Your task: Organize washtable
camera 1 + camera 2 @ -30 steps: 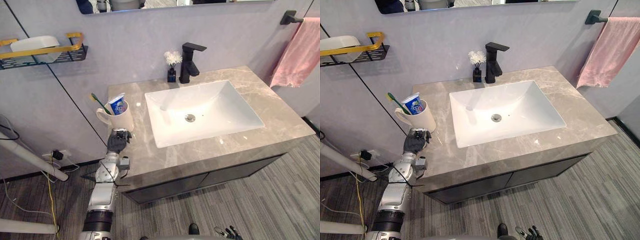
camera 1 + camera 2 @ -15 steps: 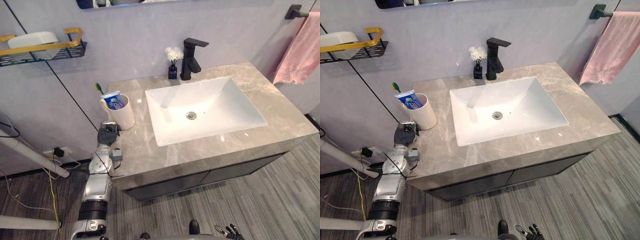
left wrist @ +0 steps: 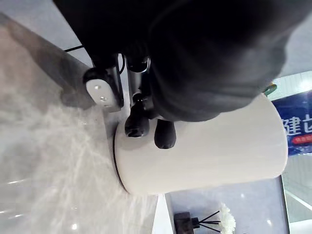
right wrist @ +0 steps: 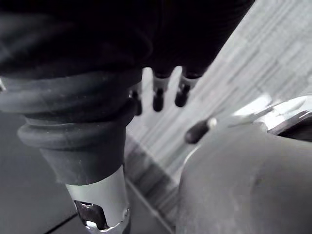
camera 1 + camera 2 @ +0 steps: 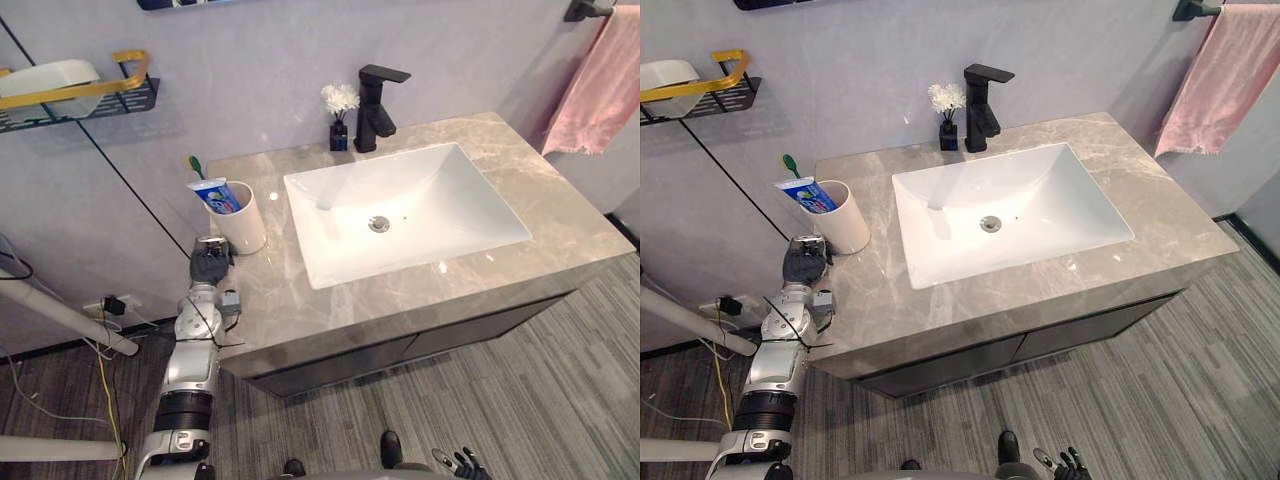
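At the far left a shelf (image 5: 140, 95) hangs on the wall. Below it the left hand (image 5: 208, 268) is at the left edge of the counter (image 5: 270, 300) — its fingertips (image 3: 165, 135) touch the cup (image 5: 243, 220) low on its side, the fingers curled nearly shut. The cup stands upright just left of the basin (image 5: 440, 215), with toothbrush (image 5: 195, 165) and paste (image 5: 218, 195) inside. The step in hand seems to be the placing of the cup. The next move probably calls for a choice — draw the fingers away without tipping the cup, or open them first for a real hold. Low down to the right, the right hand (image 4: 157, 95) hangs with fingers loose and straight, holding nothing.
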